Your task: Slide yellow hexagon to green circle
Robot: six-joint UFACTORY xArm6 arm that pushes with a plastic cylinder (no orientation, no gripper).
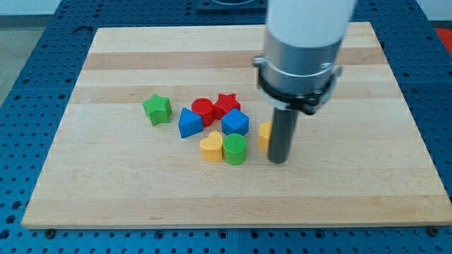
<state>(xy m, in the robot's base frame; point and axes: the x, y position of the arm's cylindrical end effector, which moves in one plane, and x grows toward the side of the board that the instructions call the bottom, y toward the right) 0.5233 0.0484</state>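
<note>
The yellow hexagon (264,135) lies near the board's middle, mostly hidden behind my rod. My tip (280,161) rests on the board just to the right of the hexagon and touches or nearly touches it. The green circle (234,149) stands to the hexagon's left, a small gap away, slightly lower in the view.
A yellow heart (210,147) touches the green circle's left side. A blue cube (235,122), blue triangle (189,123), red circle (203,109) and red star (227,104) cluster above them. A green star (157,109) sits farther left. The wooden board (141,190) lies on a blue perforated table.
</note>
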